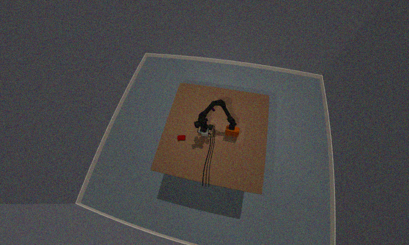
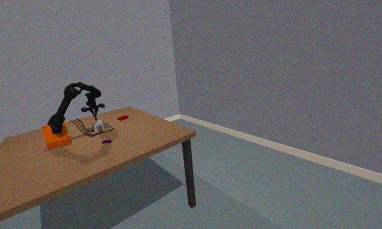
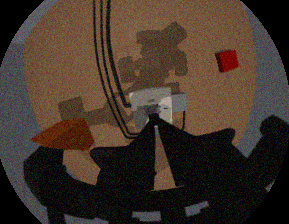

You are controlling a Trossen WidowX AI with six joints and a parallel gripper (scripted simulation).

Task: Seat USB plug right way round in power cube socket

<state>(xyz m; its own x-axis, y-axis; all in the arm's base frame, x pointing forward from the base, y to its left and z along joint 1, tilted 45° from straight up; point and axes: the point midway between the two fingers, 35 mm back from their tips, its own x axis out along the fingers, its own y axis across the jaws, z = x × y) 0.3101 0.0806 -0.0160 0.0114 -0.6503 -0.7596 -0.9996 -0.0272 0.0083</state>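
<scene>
End effector [image 1: 203, 128] [image 2: 95, 118] [image 3: 155, 121] clamped, we judge, on the USB plug, too small to make out, over the power cube [image 1: 204, 133] [image 2: 97, 124] [image 3: 145, 95]. We'd lift straight, turn it half round, align, then press gently, minding the cables [image 1: 212, 143] [image 2: 83, 129] [image 3: 109, 45] beyond.

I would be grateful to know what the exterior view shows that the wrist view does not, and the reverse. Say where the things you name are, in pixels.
Exterior only: the purple piece [image 1: 212, 108] [image 2: 106, 141] on the table, a table leg [image 2: 188, 173] and the arm's upper links.

Wrist only: nothing extra among the objects, but it looks down on the top face of the power cube [image 2: 98, 125] [image 3: 162, 95].

Both: the gripper [image 2: 95, 118] [image 3: 155, 121] with its fingertips over the cube, the red block [image 1: 181, 137] [image 2: 123, 117] [image 3: 227, 61], the black cables and the orange base.
</scene>
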